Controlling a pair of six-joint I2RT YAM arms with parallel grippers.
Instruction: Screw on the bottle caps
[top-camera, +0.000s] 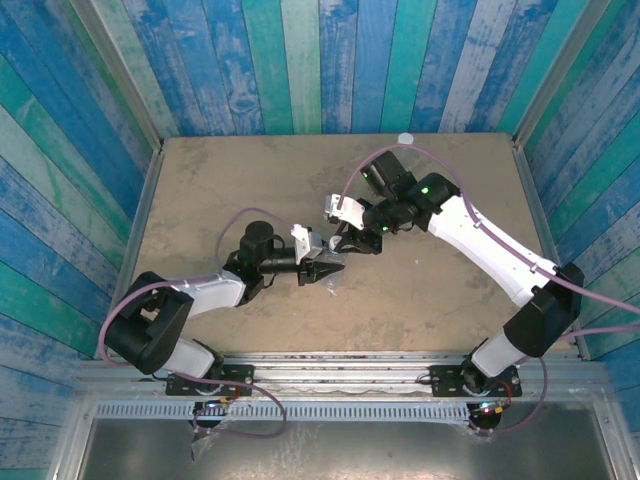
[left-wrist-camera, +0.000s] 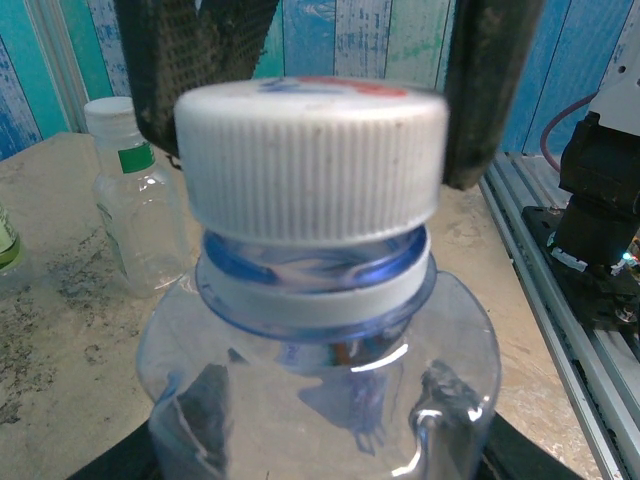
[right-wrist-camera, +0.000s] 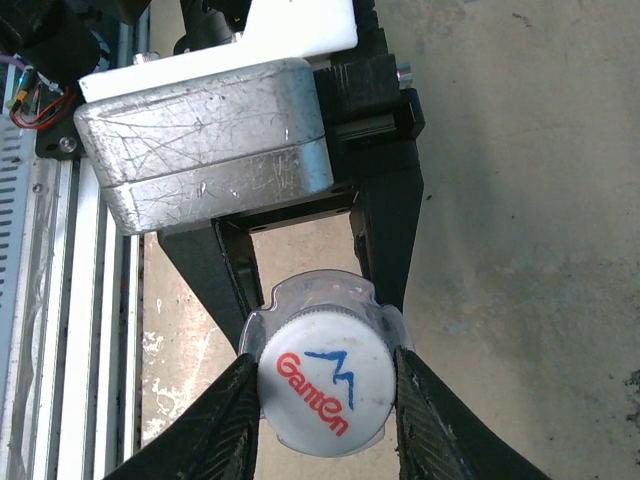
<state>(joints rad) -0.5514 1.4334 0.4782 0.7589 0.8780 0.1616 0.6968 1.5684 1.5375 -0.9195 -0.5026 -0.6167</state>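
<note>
Now left gripper (top-camera: 325, 268) is clamping blue-tinted bottle (left-wrist-camera: 320, 370); right gripper (right-wrist-camera: 325, 360) is squeezing its marked white cap (right-wrist-camera: 325, 385). Capped green-label bottle (left-wrist-camera: 135, 210) is standing beyond the blue-tinted bottle, apart.

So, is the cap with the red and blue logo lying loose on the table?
No, the cap sits on the neck of the bottle, flanked by the right gripper.

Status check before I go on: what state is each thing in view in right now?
marked cap: seated on the bottle neck, pinched from both sides.
blue-tinted bottle: held at the body.
left gripper: shut on blue-tinted bottle.
right gripper: shut on marked cap.
green-label bottle: standing, capped.
</note>
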